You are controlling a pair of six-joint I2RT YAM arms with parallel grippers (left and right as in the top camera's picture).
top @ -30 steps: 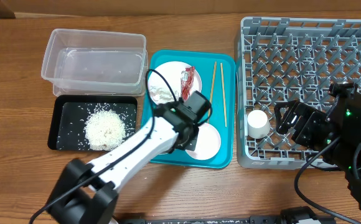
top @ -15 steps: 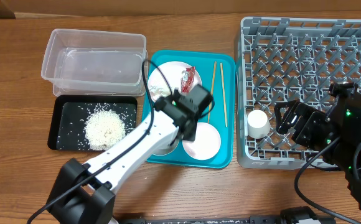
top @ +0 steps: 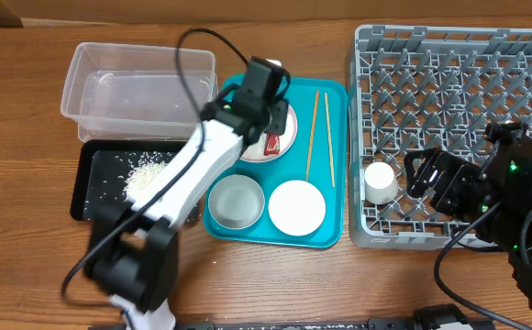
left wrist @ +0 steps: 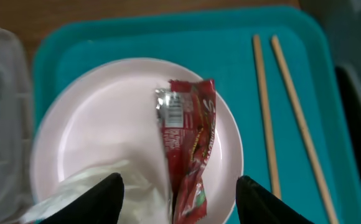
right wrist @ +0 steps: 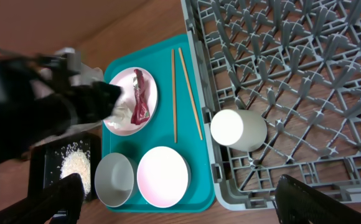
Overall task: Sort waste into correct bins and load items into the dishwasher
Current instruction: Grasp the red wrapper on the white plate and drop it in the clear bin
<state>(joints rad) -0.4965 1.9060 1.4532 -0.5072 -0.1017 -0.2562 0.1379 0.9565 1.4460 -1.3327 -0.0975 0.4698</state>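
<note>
My left gripper (left wrist: 183,200) hangs open over the pale plate (left wrist: 106,112) at the back of the teal tray. Below and between its fingers lie a crumpled red snack wrapper (left wrist: 190,146) and a white tissue wad (left wrist: 87,186), neither of them gripped. In the overhead view that gripper (top: 262,124) sits above the plate (top: 286,137). Two wooden chopsticks (top: 316,137) lie on the tray beside the plate. A white-grey bowl (top: 237,202) and a pink bowl (top: 296,206) stand at the tray's front. A small white cup (top: 379,181) sits in the grey dish rack (top: 459,82). My right gripper (top: 419,176) is open and empty over the rack's front.
A clear plastic tub (top: 138,82) stands at the back left. In front of it a black tray (top: 96,183) holds a heap of rice (top: 142,174). The teal tray (top: 335,225) lies between these bins and the rack. My left arm stretches across the black tray.
My left arm swung from above the white-grey bowl at the tray's front back to the plate, and its jaws opened. The white-grey bowl now shows. The right arm has not moved.
</note>
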